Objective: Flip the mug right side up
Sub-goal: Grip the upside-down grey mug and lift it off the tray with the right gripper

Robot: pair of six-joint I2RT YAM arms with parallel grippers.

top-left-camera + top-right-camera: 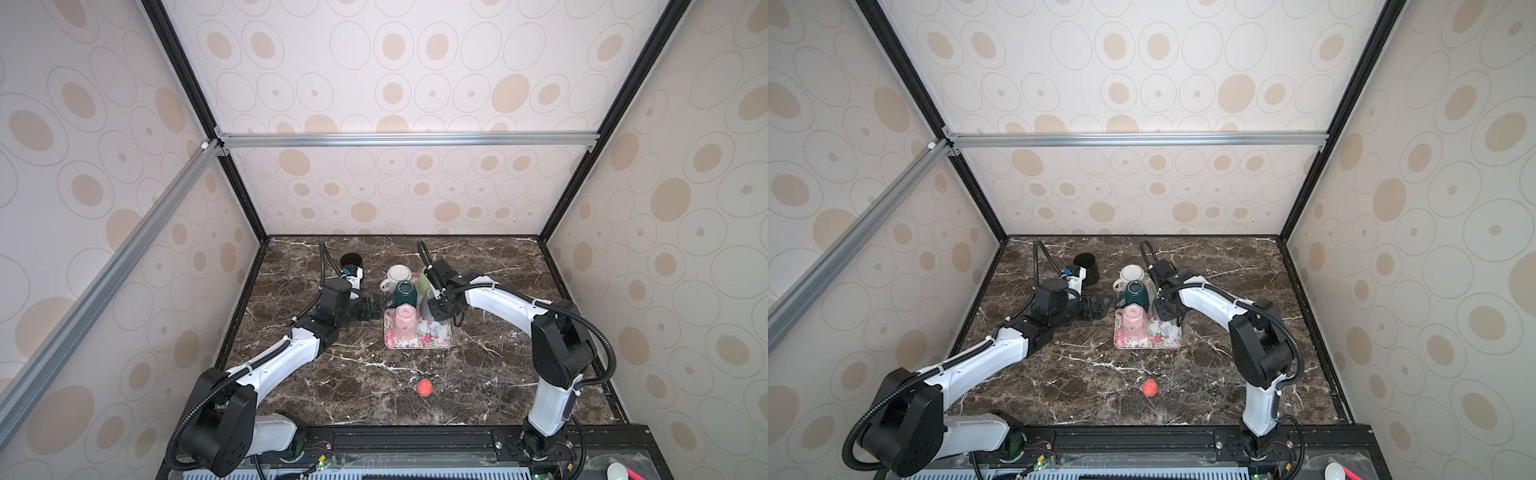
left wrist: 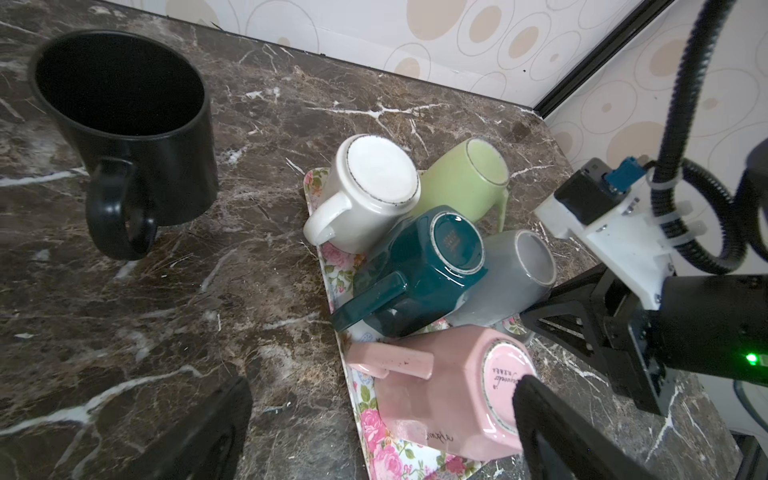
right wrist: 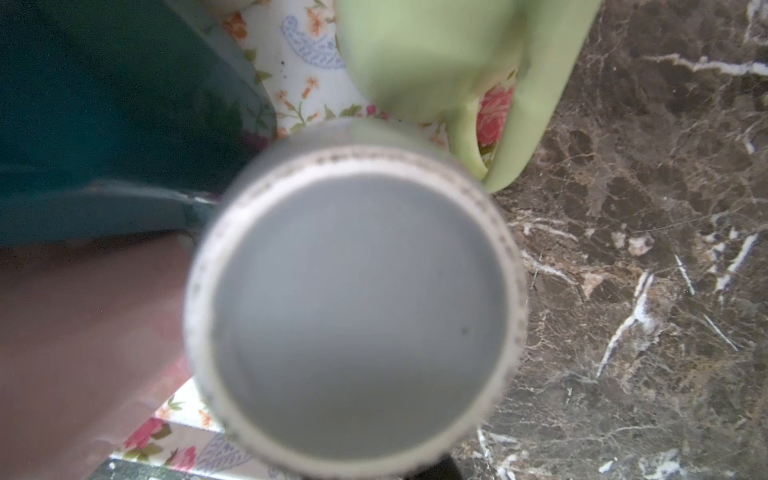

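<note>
Several mugs stand upside down on a floral tray: white, green, teal, grey and pink. My right gripper is shut at the grey mug's right side, apparently on its handle, which is hidden. That mug's base fills the right wrist view, and only a dark fingertip shows beneath it. My left gripper is open wide at the tray's left edge, level with the pink mug. One of its fingers overlaps that mug's base.
A black mug stands upright on the marble table behind the left wrist. A small red ball lies toward the front. The enclosure walls close in the table on three sides, and a rail runs along the front.
</note>
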